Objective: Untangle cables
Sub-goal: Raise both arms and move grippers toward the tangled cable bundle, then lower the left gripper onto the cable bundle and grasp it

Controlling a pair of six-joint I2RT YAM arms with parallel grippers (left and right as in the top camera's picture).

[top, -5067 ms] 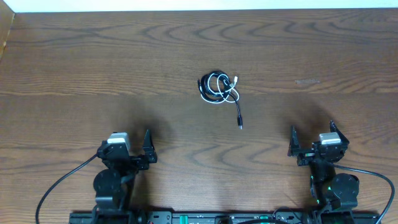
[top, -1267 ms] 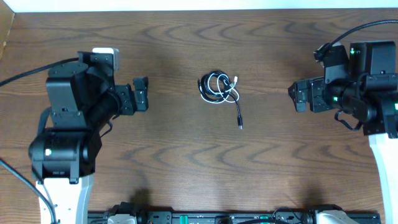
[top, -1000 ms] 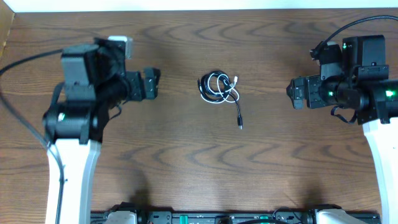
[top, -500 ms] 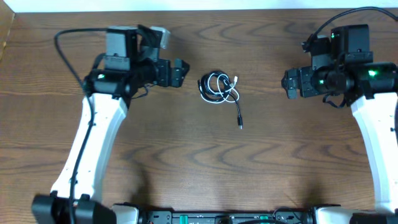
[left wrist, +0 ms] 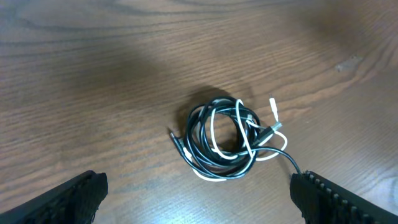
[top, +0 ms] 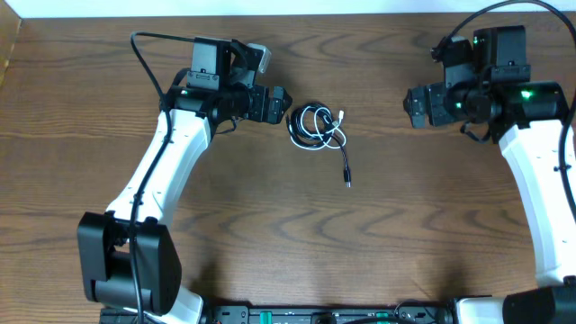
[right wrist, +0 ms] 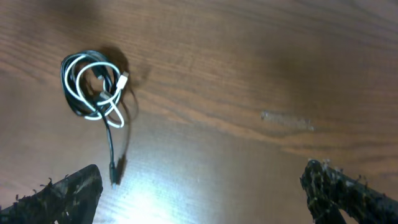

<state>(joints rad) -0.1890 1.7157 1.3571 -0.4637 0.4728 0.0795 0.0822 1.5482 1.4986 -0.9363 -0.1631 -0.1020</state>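
The cables (top: 315,128) lie coiled together in a small tangle on the wooden table: a black cord and a white cord wound through each other. A black tail with a plug (top: 347,177) runs out toward the front. My left gripper (top: 277,104) is open and empty, just left of the tangle; in the left wrist view the tangle (left wrist: 227,140) lies between and beyond the fingers. My right gripper (top: 416,106) is open and empty, well to the right; in the right wrist view the tangle (right wrist: 93,85) sits at the upper left, the plug (right wrist: 114,168) below it.
The wooden table (top: 288,225) stretches around the tangle. A pale scuff mark (right wrist: 285,120) lies on the wood beneath my right gripper. The table's far edge (top: 288,13) meets a white wall.
Both arms rose from the front of the table and reached forward. The left gripper closed in on the tangle from the left; the right moved well forward and up. The cables have not moved.
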